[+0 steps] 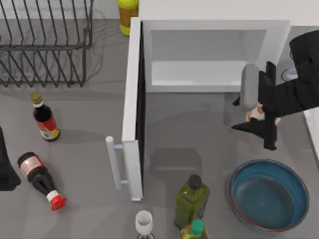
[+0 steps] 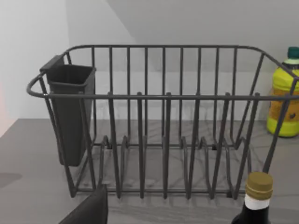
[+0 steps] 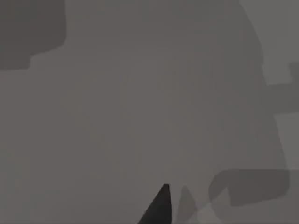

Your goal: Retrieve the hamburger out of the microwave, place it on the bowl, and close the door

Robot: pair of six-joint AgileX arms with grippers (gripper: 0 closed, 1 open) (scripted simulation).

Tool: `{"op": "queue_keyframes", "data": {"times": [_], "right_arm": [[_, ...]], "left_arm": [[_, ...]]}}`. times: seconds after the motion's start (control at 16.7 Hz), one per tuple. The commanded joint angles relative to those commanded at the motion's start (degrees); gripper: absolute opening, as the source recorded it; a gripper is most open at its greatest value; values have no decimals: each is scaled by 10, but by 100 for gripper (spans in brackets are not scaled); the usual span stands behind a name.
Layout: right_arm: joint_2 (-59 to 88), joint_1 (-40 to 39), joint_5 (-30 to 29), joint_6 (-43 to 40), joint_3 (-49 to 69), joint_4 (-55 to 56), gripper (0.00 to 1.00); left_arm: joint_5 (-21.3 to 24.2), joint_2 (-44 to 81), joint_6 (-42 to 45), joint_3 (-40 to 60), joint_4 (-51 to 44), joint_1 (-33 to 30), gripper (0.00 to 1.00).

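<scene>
The microwave (image 1: 209, 50) stands at the back with its pale cavity showing. Its door (image 1: 130, 109) is swung wide open toward the front, bar handle (image 1: 113, 162) on its left side. My right gripper (image 1: 243, 115) hovers in front of the microwave's right end, above the table, shut on the hamburger (image 1: 255, 113), of which a small cream and orange patch shows between the dark fingers. The blue bowl (image 1: 269, 195) with its reddish rim sits in front of that gripper, near the front right. One dark fingertip (image 3: 159, 207) shows over bare table. My left arm (image 1: 5, 169) is parked at the left edge.
A wire dish rack (image 1: 45, 45) with a dark cup (image 2: 70, 116) fills the back left, a yellow bottle (image 1: 127, 15) beside it. Two dark sauce bottles (image 1: 45, 119) (image 1: 40, 181) are on the left. A green bottle (image 1: 192, 199), a second one (image 1: 195, 230) and a glass (image 1: 144, 222) stand left of the bowl.
</scene>
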State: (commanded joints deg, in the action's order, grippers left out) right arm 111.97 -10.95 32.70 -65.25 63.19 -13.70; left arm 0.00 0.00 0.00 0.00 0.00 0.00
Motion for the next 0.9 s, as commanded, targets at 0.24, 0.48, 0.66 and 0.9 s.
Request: {"op": "queue_keyframes", "data": {"times": [0.24, 0.48, 0.66, 0.9], "right_arm": [[9, 61, 168, -260, -29, -195, 0], [37, 101, 293, -448, -68, -356, 0], [55, 118, 344, -529, -91, -433, 0], [62, 123, 359, -557, -101, -460, 0]], "left_arm": [[0, 0, 0, 0, 0, 0, 100], [0, 0, 0, 0, 0, 0, 100], [0, 0, 0, 0, 0, 0, 100], [0, 0, 0, 0, 0, 0, 100]]}}
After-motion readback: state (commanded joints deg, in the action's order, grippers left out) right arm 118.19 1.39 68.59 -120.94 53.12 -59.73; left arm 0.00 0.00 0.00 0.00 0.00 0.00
